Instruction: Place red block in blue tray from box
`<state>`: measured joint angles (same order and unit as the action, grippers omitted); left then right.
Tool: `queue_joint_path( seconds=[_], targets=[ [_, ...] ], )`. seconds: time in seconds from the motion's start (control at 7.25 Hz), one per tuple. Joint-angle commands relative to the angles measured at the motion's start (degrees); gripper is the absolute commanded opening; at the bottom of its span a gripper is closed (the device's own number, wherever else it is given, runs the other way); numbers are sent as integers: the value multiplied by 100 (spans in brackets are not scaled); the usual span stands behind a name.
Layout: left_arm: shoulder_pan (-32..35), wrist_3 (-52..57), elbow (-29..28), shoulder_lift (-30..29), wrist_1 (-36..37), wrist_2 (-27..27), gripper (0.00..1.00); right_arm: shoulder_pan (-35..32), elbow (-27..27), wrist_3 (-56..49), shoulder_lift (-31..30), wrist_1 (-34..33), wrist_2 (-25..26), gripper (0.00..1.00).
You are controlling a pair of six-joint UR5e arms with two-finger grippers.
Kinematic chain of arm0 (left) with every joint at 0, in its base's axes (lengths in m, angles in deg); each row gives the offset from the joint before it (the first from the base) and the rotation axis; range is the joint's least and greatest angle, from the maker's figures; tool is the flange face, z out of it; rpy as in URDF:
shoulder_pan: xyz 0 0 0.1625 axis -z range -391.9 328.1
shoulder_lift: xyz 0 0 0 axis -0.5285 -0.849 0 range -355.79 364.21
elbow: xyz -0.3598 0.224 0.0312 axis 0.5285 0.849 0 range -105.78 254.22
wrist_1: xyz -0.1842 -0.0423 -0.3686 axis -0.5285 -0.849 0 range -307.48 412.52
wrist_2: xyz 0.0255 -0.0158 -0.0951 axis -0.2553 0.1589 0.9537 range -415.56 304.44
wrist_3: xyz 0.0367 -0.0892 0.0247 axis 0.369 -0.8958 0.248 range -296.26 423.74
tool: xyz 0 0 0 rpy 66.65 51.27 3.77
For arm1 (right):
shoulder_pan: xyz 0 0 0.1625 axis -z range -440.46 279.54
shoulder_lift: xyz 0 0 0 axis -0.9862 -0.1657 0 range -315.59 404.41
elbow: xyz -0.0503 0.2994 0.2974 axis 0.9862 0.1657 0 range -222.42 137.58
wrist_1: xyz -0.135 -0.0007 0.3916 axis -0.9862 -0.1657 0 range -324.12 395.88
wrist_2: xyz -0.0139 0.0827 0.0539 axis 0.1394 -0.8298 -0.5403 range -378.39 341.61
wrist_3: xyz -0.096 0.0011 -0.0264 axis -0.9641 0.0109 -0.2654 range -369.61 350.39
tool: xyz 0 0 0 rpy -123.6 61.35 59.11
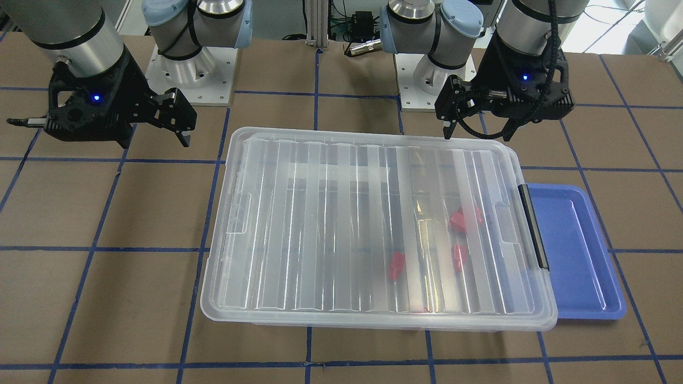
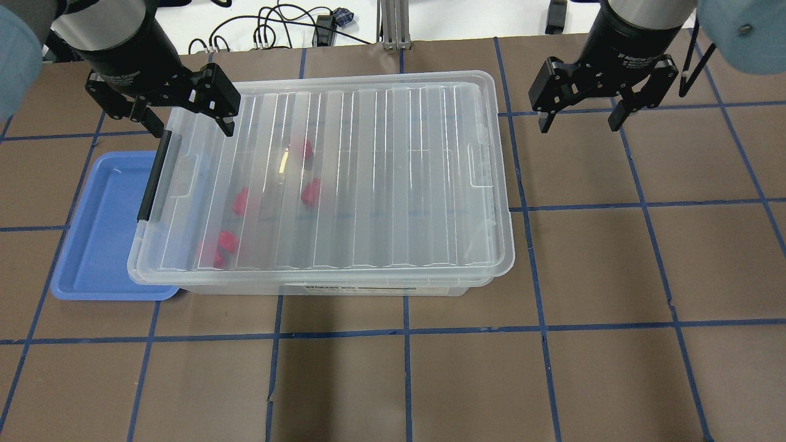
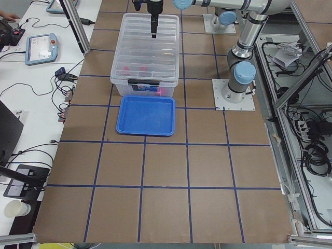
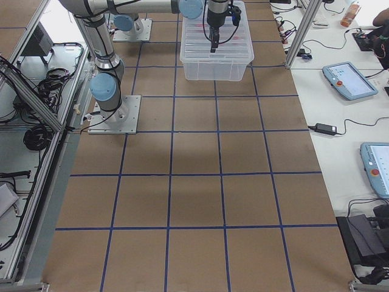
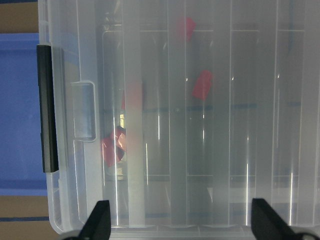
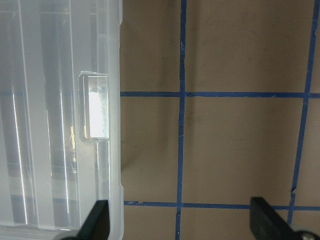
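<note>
The box (image 2: 381, 178) is a clear bin with its ridged lid shut and a black latch bar (image 2: 156, 175) at the end by the blue tray (image 2: 98, 233). Several red blocks (image 2: 311, 192) lie inside, seen blurred through the lid; they also show in the front view (image 1: 466, 218) and the left wrist view (image 5: 202, 84). The tray holds nothing and its edge sits under the box's rim. My left gripper (image 2: 187, 126) is open and empty above the box's latch end. My right gripper (image 2: 579, 124) is open and empty above the table beside the box's other end.
The brown table (image 2: 552, 368) carries a blue tape grid. The two arm bases (image 1: 192, 69) stand behind the box. Monitors, tablets and cables (image 3: 41, 49) lie on side benches off the table's edge.
</note>
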<state>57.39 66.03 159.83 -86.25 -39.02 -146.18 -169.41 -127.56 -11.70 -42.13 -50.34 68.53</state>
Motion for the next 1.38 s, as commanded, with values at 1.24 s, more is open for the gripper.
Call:
queue_joint_path(
  seconds=[1.24],
  targets=[
    [0,0,0,11,5,0,100,0,23,15,58,-27,273,100]
  ],
)
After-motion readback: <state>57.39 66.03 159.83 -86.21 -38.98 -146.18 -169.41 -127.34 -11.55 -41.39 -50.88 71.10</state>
